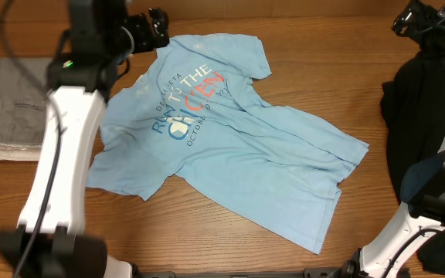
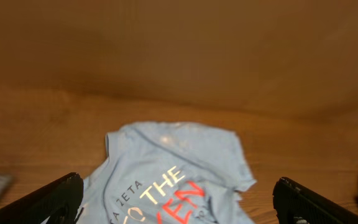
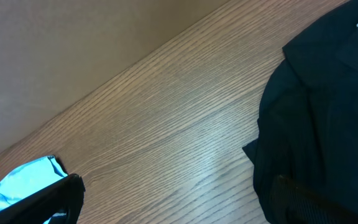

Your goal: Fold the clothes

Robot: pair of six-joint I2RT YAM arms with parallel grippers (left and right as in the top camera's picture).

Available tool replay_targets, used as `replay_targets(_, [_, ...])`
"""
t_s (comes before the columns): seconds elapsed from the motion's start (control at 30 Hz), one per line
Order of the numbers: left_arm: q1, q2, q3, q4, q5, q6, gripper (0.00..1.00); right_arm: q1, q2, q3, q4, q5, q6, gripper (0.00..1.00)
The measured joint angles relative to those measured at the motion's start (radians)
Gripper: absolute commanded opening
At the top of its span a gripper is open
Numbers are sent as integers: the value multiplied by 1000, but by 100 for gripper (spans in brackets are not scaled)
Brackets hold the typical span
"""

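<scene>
The light blue T-shirt (image 1: 222, 131) lies spread and wrinkled across the middle of the table, with its dark blue, white and orange-red lettering (image 1: 185, 96) facing up. In the left wrist view the T-shirt (image 2: 179, 162) lies below the jaws. My left gripper (image 1: 154, 29) hovers over the shirt's far left corner. Its jaws stand wide open and empty (image 2: 179, 208). My right gripper (image 1: 412, 17) is at the far right, above the table beside a black garment. It is open and holds nothing (image 3: 179, 205).
A folded grey garment (image 1: 10, 108) lies at the table's left edge. A pile of black clothing (image 1: 419, 116) sits at the right, also seen as black clothing (image 3: 328, 112) in the right wrist view. A brown wall (image 2: 179, 50) backs the table.
</scene>
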Motion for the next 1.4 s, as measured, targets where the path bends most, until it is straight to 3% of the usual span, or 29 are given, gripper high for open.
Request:
replay_targets(0.13, [0,-63,3,-8,0,0,100,0,0,0,1,-1,-1,100])
replay_targets(0.67, [0,-3,1,-23,0,0,100,0,0,0,2,-2,0,100])
replay_targets(0.83, [0,-3,1,-23,0,0,100,0,0,0,-61,-95,0,100])
replay_targets(0.87, [0,-3,1,-24,0,0,100,0,0,0,-92,-125,-1,90])
replay_targets(0.93, [0,-3,1,-23,0,0,100,0,0,0,-133,-184,3,31])
replay_targets(0.97, [0,-3,1,-23,0,0,100,1,0,0,-141,-212,0,9])
replay_targets(1.0, [0,-3,1,-24,0,0,100,3,0,0,-141,-243,-1,4])
replay_targets(1.2, [0,-3,1,-23,0,0,100,96,1,0,-153,-312,19,4])
replay_targets(1.4, [0,-3,1,-23,0,0,100,371,47,0,-137,-231,38,4])
